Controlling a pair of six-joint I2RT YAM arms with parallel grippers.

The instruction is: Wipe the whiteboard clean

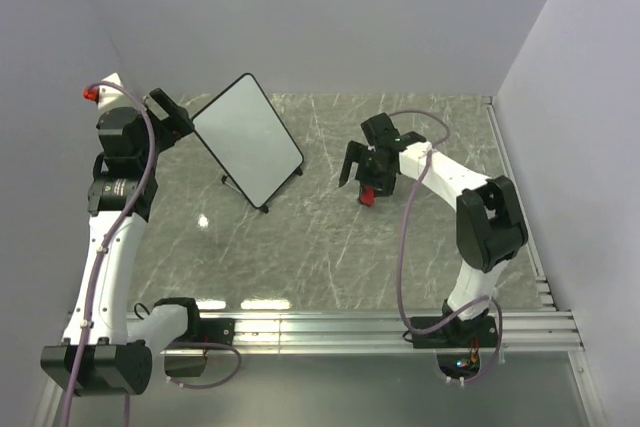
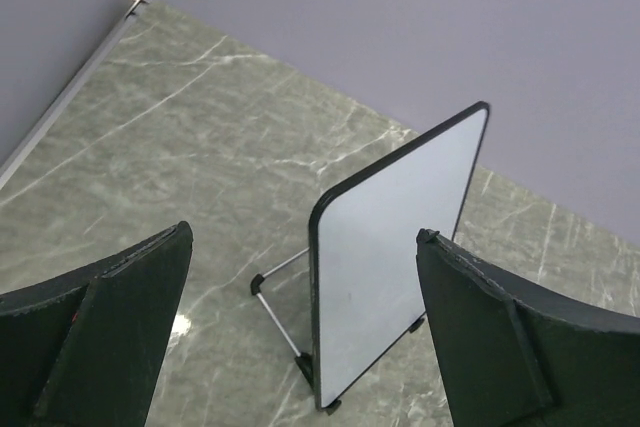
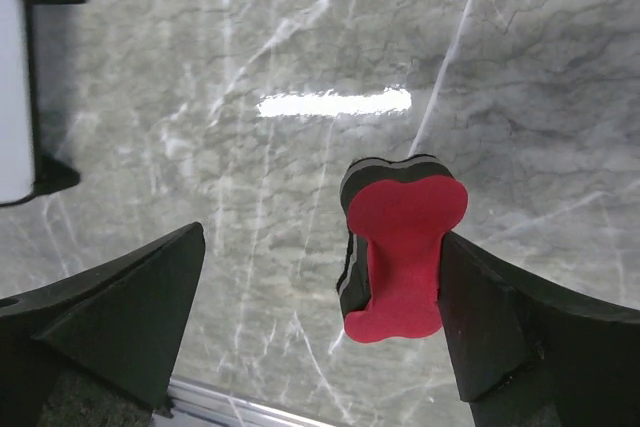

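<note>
Whiteboard (image 1: 248, 139) stands tilted on its thin legs at the left-centre of the counter (image 1: 300, 257); it is judged light, stiff and easy to tip, so brace it at a frame edge while wiping the face. Left gripper (image 1: 178, 119), high beside the board's upper left edge, is spread wide and empty. Right gripper (image 1: 368, 179), low over the counter and well apart from the board, is spread wide around the eraser (image 1: 367, 195), not clamped.
</note>
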